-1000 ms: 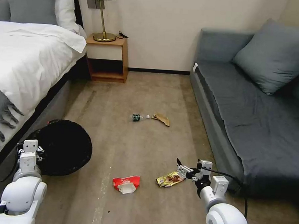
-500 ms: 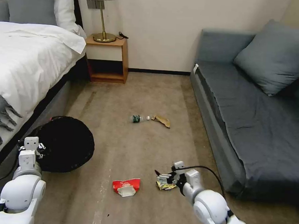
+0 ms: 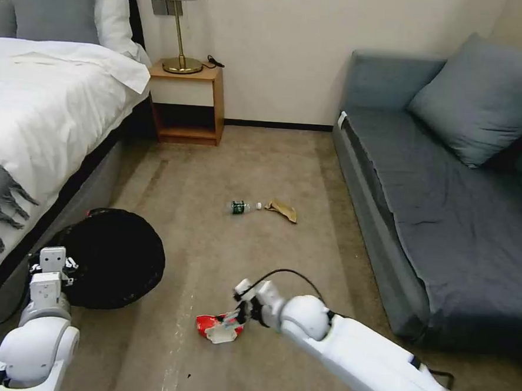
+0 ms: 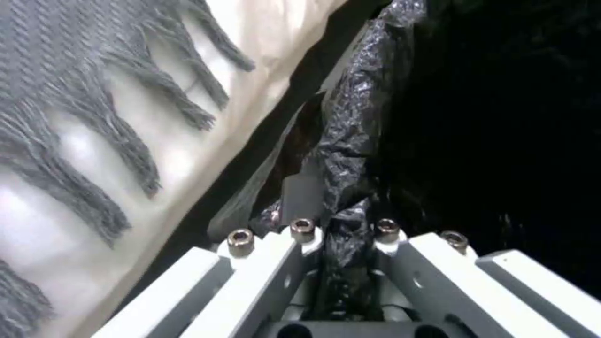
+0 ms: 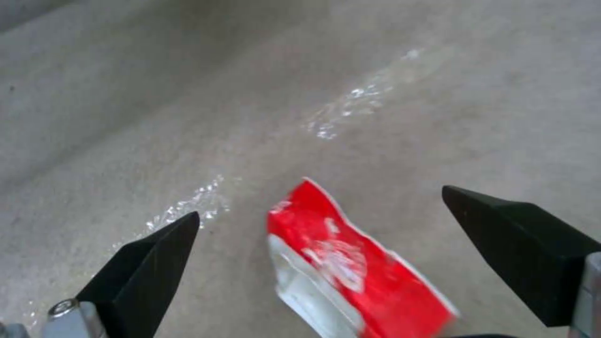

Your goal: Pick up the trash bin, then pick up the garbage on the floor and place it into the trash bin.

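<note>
The trash bin (image 3: 115, 257), black-lined, tilts beside the bed at my left. My left gripper (image 3: 56, 261) is shut on its rim; the left wrist view shows the crinkled liner (image 4: 357, 122) pinched in the left gripper (image 4: 344, 234). Of the garbage, a red-and-white wrapper (image 3: 216, 328) lies on the floor in front of me. My right gripper (image 3: 234, 316) hovers at it. In the right wrist view the right gripper (image 5: 320, 201) is open, with the wrapper (image 5: 350, 267) between the black fingertips (image 5: 157, 253), untouched. Farther off lie a small bottle (image 3: 241, 206) and a tan paper scrap (image 3: 282, 209).
The bed (image 3: 43, 99) with a fringed grey throw runs along the left. A grey sofa (image 3: 449, 195) lines the right. A wooden nightstand (image 3: 187, 102) with a lamp stands at the back wall. Open carpet lies between bed and sofa.
My right arm has swung left, from the yellow snack packet to over the red-and-white wrapper. The left gripper and the bin have stayed put.
</note>
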Robot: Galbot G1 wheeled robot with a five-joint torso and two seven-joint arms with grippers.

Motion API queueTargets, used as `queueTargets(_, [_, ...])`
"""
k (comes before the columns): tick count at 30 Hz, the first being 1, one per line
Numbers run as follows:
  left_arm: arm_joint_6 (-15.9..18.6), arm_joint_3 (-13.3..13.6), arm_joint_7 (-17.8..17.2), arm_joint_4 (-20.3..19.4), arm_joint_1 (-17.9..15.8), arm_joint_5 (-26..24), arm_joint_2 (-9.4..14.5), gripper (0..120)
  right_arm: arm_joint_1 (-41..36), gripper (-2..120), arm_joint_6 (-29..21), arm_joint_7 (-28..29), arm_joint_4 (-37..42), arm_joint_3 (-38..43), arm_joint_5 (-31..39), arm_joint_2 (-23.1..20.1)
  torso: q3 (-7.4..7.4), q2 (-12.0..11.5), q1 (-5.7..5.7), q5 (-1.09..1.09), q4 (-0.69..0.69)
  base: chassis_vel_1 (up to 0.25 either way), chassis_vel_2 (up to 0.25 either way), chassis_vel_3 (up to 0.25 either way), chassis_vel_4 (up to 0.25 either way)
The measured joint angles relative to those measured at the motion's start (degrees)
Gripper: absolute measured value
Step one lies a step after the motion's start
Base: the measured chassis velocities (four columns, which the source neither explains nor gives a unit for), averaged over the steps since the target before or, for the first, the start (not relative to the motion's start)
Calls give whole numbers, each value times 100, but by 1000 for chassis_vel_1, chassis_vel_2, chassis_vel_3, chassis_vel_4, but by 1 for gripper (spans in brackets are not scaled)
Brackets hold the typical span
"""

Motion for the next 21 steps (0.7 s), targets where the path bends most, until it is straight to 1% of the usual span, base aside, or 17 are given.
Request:
queueTargets(1, [2,15,0,-3,1,-66,-2,0,44,100,-10,-31,-194,-56,-7,129,0,0,0,0,1,0,0,0,0])
queueTargets(2, [6,85,1,-4,-38,-111,-14,0,79,100,-14,-82,-514,-80,-60,296,0,0,0,1,1,0,0,0,0])
queueTargets(3, [6,85,1,-4,-38,-111,-14,0,79,100,-14,-82,-514,-80,-60,296,0,0,0,1,1,0,0,0,0])
queueTargets(5, [-48,128,0,16,-76,-84,-70,0,117,100,-4,-132,-821,-145,-127,439,0,0,0,-2,-3,0,0,0,0])
queueTargets(7, [-74,158,-10,53,-110,-69,-114,0,151,100,63,-183,-1151,-257,-241,557,0,0,0,0,-2,0,0,0,0])
queueTargets(8, [-74,158,-10,53,-110,-69,-114,0,151,100,63,-183,-1151,-257,-241,557,0,0,0,0,-2,0,0,0,0])
queueTargets(11, [-77,191,-21,91,-147,-53,-140,0,126,100,208,-211,-1593,-318,-501,693,0,0,0,0,0,0,0,0,0])
queueTargets(12, [-77,191,-21,91,-147,-53,-140,0,126,100,208,-211,-1593,-318,-501,693,0,0,0,0,0,0,0,0,0])
queueTargets(14, [-77,201,-23,95,-160,-40,-154,0,72,100,278,-165,-1871,-281,-726,780,0,0,0,0,-1,0,0,0,0])
queueTargets(16, [-88,208,-25,96,-156,-16,-179,0,-2,100,307,15,-2314,-92,-902,934,0,0,0,0,-1,0,0,0,0])
queueTargets(20, [-98,225,-25,96,-140,14,-211,0,-7,100,321,16,-2470,-48,-970,976,0,0,0,0,-1,0,0,0,0])
queueTargets(21, [-101,239,-26,86,-131,35,-243,0,-9,96,332,13,-2572,-49,-1041,998,0,0,0,0,0,0,0,0,0])
